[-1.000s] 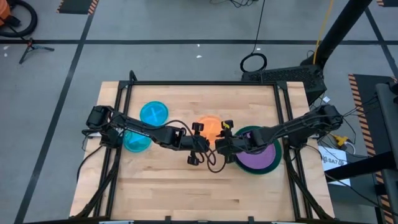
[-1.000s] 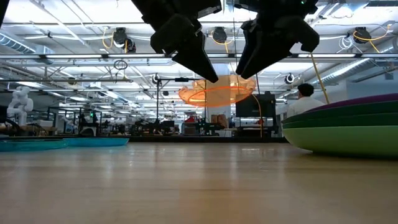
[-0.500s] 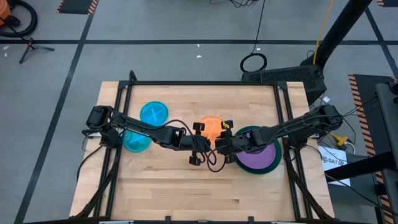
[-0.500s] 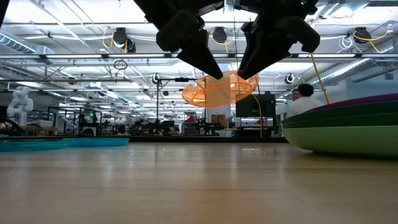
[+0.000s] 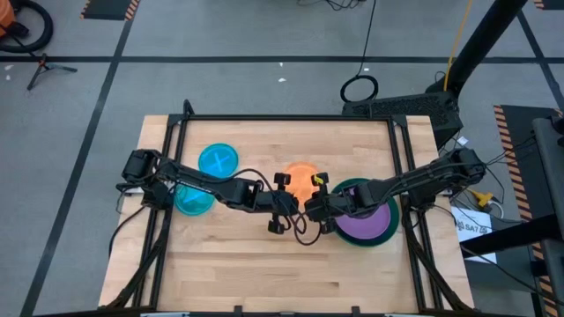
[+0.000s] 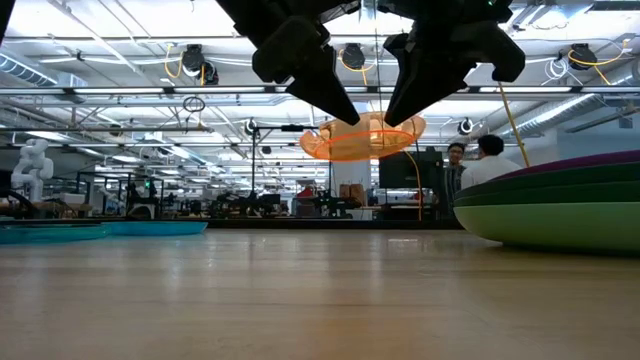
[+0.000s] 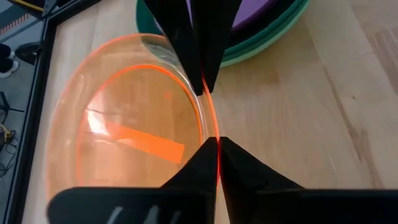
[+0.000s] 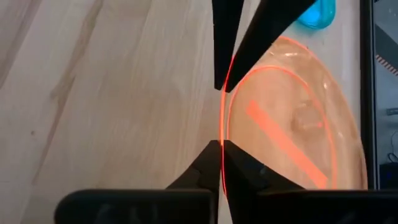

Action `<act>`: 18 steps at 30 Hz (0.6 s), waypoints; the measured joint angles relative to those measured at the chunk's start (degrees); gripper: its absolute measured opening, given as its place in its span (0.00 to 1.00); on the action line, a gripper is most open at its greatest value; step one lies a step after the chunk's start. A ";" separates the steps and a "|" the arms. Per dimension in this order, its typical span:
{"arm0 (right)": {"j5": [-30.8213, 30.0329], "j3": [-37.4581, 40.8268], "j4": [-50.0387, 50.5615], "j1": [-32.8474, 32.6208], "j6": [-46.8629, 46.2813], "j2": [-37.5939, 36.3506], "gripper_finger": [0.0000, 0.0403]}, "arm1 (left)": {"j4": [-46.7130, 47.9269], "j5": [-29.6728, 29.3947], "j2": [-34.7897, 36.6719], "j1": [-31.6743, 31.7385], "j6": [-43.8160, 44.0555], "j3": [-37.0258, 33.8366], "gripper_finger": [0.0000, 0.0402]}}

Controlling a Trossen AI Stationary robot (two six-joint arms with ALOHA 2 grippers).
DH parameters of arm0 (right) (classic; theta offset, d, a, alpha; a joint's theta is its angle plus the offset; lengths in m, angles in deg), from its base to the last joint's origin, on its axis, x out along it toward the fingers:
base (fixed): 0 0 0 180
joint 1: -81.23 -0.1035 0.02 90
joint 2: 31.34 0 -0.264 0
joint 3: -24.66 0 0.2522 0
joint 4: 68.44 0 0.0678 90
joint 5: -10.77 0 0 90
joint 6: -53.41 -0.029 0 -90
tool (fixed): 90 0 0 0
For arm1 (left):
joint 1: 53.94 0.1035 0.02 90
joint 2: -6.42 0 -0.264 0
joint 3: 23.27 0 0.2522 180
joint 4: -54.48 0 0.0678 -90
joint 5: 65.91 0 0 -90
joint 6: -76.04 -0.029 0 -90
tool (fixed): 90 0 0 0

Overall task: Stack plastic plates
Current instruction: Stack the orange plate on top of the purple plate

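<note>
Jaws of both my left gripper point(image 7: 211, 118) and right gripper point(image 8: 222, 118) pinch the small translucent orange round plastic plate point(image 6: 362, 138), raised above the desk point(image 5: 264, 264), beside the purple-topped plate stack point(image 5: 370, 222).

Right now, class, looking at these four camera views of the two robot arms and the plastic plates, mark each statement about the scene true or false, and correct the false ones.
1. The orange plate is lifted off the table. True.
2. Only the left pincer grips the orange plate. False: the right pincer is also shut on its rim.
3. The purple plate tops the stack of green plates. True.
4. The two cyan-blue plates sit on that stack. False: they lie on the table by the left arm.
</note>
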 joint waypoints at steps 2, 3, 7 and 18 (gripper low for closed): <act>-0.16 0.00 -0.94 0.00 0.37 0.00 0.01 | -0.67 0.00 0.00 0.02 -0.02 0.00 0.09; -0.26 0.00 -0.97 0.00 0.48 0.00 0.01 | -0.65 0.00 0.00 0.10 -0.02 0.00 0.11; -0.39 0.00 -0.86 0.00 0.58 0.00 0.01 | -0.47 -0.98 0.00 0.20 -0.66 0.00 0.21; -6.88 0.00 4.46 0.04 0.60 -0.61 0.00 | 0.70 -5.75 2.26 0.25 -2.80 0.05 0.30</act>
